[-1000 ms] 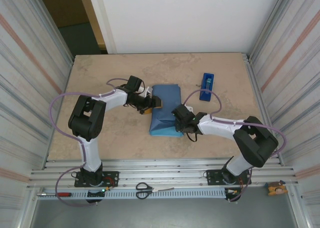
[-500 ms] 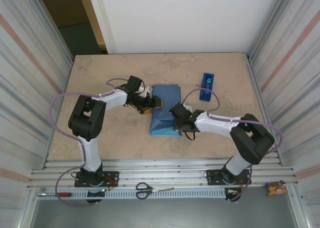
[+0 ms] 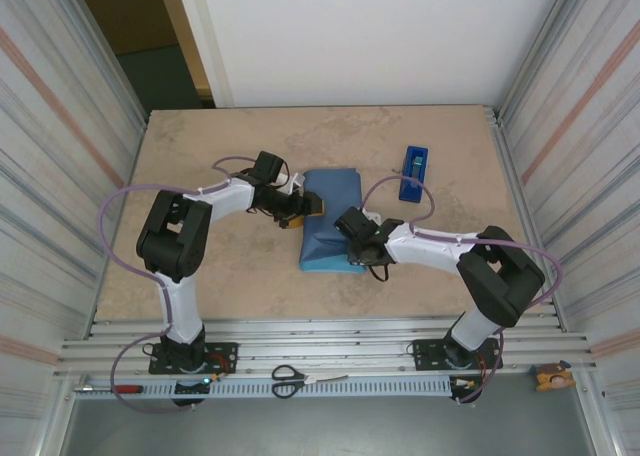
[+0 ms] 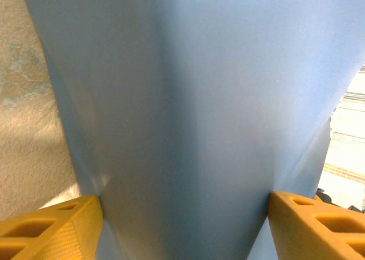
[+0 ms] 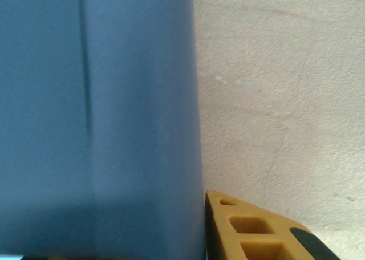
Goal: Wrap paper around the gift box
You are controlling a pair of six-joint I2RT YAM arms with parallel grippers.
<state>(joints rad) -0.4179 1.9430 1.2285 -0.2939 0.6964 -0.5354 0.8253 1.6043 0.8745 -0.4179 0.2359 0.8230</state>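
**Top external view.** The paper point(image 3: 330, 201), darker face outward, lies folded into 1 oblong bundle at the centre of the table point(image 3: 220, 136). The gift box is covered, so it is judged to sit inside the bundle. The left gripper point(image 3: 305, 208) meets the bundle's left edge. The right gripper point(image 3: 352, 228) meets its right side, nearer the bases. This two-sided placement probably braces the bundle so that a fold can be pressed flat without the package sliding. The blue tape dispenser point(image 3: 412, 173) stands well apart, to the far right.

**Left wrist view.** The 2 yellow fingers point(image 4: 51, 228) stand wide, each touching 1 side of the paper. The left gripper is judged to be clamped across the paper-covered bundle.

**Right wrist view.** 1 yellow finger point(image 5: 251, 231) rests just beside the paper's right edge, over bare table. The opposing finger is hidden, so whether this gripper grasps or has released cannot be told.
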